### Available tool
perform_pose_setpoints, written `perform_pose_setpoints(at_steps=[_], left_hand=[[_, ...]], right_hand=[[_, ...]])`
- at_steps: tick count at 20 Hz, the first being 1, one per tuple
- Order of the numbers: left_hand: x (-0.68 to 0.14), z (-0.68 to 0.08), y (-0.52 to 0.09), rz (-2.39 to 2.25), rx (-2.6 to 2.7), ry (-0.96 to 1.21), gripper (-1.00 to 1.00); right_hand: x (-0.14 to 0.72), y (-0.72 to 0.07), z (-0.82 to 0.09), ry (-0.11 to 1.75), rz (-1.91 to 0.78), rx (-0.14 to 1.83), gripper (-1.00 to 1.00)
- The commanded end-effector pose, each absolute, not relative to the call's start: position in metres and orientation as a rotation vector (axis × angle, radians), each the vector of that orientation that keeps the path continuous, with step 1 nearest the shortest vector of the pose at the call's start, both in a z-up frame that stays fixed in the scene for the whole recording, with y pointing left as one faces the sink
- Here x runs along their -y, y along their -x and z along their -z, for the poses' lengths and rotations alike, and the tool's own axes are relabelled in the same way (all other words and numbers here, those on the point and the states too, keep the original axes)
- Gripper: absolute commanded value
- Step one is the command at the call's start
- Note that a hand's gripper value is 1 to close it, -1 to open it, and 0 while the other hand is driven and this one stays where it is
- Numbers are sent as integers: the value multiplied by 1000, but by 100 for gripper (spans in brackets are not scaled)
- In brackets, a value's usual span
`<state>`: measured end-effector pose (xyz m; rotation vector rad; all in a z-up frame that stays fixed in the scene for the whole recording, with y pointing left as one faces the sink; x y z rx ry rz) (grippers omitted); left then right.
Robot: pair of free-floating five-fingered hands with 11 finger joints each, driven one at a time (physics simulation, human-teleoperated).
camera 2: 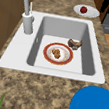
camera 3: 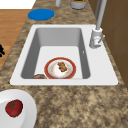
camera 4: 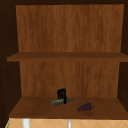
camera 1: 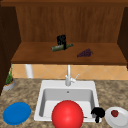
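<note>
Green bottle (camera 1: 61, 47) lies on its side on the lower cabinet shelf (camera 1: 37, 56), long axis left-right, neck toward the right; no legible label. Left hand (camera 1: 61, 40) above it, fingers curled down around its middle. Purple grapes (camera 1: 85, 53) near, rightward. Right hand (camera 1: 97, 113) hangs curled, holding nothing, at the sink's (camera 1: 45, 86) front-right corner.

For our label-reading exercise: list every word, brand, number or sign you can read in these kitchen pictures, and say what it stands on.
None: no readable text anywhere.
The green bottle lying on the lower shelf, under the left hand, shows no legible label.
The plates, sink and faucet are plain.
</note>
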<state>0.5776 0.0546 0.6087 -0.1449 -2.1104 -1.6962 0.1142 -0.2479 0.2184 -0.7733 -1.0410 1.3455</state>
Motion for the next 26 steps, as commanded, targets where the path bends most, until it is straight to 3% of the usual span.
perform_pose_setpoints(at_steps=[1, 14, 26], left_hand=[[-53, -598, -554, 1730, 2098, 172, 100], [-62, -648, -474, 1800, 1981, 186, 100], [-81, -647, -381, 1853, 1972, 123, 100]], right_hand=[[248, -114, -218, 773, -1345, 1041, 0], [248, -114, -218, 773, -1345, 1041, 0], [248, -114, -218, 773, -1345, 1041, 0]])
